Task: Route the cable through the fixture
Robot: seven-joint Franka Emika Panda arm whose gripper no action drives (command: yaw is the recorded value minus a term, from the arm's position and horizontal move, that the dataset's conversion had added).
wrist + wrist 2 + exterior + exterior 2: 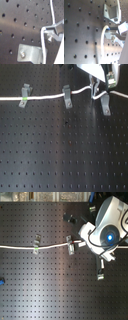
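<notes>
Beside the fingers (93, 85) the cable (45, 97) and the fixture (105, 104) crowd the gripper (94, 90), with 2 more clips (66, 96) along the cord. Away from the fingers, below the cord, the black pegboard (60, 154) lies open.

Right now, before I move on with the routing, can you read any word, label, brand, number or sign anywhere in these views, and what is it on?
None can be read in any view.
Gripper: no lettering shows; the blue glow on the arm's white housing is a light, not text.
Cable: plain white, no print visible.
Clips: bare metal; the green mark on the left clip is only a colour patch.
Pegboard: holes only.
</notes>
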